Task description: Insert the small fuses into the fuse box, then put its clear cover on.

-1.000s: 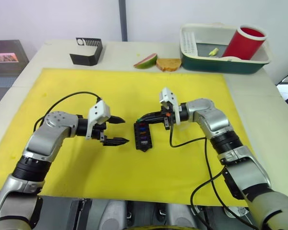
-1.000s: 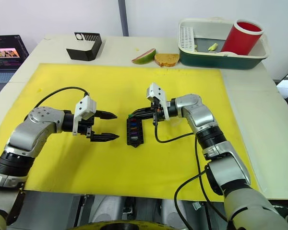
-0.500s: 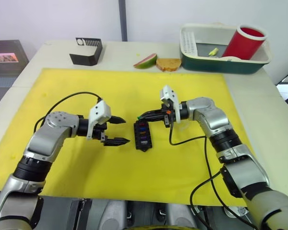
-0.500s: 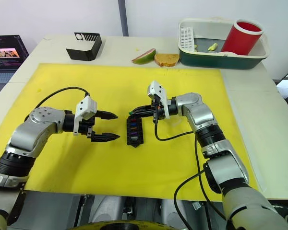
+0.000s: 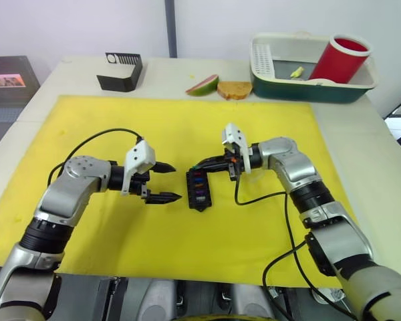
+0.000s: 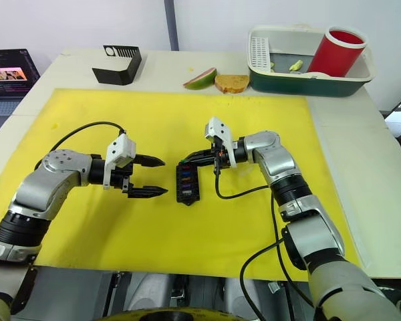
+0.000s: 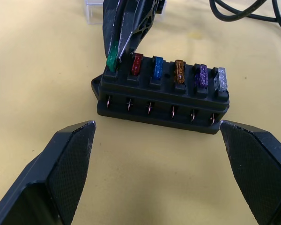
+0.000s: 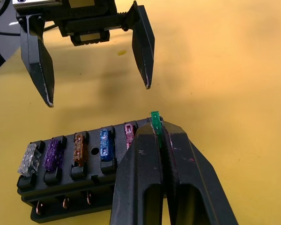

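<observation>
Five fuses sit seated. My right gripper, pinching the green fuse, has descended to the fuse box's last slot. Left gripper waits spread.

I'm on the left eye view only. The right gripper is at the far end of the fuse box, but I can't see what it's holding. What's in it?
Observer: The right gripper is shut on a green fuse, seen in the left wrist view at the end slot of the fuse box.
Operator: How many fuses are already in?
Observer: Five stand in the row: red, blue, amber, purple and clear.
Operator: Where's the cover?
Observer: A clear cover lies on the yellow mat beyond the box, behind the right gripper.
Operator: And my left gripper?
Observer: The left gripper is open, facing the box's long side, apart from it.
</observation>
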Controlling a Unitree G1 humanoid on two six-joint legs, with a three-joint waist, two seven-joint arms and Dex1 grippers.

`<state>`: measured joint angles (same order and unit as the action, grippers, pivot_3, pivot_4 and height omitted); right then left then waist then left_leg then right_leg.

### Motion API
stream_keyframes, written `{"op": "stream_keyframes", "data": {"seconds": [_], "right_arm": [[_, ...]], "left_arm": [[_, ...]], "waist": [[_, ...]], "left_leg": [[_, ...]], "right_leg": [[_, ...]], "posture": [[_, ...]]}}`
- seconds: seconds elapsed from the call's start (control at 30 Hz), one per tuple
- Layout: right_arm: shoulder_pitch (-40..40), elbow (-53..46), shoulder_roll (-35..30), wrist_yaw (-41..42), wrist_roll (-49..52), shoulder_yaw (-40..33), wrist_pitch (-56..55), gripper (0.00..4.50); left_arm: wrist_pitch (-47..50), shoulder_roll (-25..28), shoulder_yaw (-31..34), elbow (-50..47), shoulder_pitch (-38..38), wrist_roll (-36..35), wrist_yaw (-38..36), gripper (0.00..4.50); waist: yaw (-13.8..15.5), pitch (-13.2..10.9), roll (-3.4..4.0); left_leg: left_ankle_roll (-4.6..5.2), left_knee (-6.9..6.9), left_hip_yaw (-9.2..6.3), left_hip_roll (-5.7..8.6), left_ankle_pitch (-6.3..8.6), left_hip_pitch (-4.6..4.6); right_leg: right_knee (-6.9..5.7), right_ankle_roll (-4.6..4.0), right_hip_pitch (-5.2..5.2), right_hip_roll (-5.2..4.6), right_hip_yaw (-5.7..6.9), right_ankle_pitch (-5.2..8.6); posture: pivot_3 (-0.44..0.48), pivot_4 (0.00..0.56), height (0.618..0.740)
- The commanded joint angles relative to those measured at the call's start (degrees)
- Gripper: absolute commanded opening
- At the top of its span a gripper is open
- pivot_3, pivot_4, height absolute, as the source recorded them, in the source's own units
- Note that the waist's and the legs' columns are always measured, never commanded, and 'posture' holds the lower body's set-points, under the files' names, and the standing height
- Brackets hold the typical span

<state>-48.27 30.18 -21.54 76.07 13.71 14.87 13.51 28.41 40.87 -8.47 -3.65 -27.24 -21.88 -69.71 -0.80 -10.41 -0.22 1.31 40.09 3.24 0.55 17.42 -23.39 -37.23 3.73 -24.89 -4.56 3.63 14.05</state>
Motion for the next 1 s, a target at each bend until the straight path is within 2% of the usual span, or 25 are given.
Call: {"op": "stream_keyframes", "data": {"seconds": [0.03, 1.0], "right_arm": [[-1.2, 1.1, 0.3, 0.5, -1.3, -0.3, -2.0, 0.0], [-2.5, 2.2, 0.5, 2.2, -3.2, -0.3, -3.1, 0.0]], "left_arm": [[-0.2, -0.2, 0.1, -1.9, -0.7, -0.1, 0.2, 4.44], [-0.3, -0.3, -0.4, -1.7, -1.1, 0.4, -0.2, 4.44]], "waist": [[0.0, 0.0, 0.0], [0.0, 0.0, 0.0]], "left_leg": [[0.0, 0.0, 0.0, 0.0, 0.0, 0.0], [-0.03, 0.0, 0.0, 0.0, -0.01, 0.01]], "right_leg": [[0.0, 0.0, 0.0, 0.0, 0.0, 0.0], [0.0, 0.0, 0.02, 0.0, 0.0, 0.0]], "posture": [[0.0, 0.15, 0.74], [0.0, 0.15, 0.74]]}}
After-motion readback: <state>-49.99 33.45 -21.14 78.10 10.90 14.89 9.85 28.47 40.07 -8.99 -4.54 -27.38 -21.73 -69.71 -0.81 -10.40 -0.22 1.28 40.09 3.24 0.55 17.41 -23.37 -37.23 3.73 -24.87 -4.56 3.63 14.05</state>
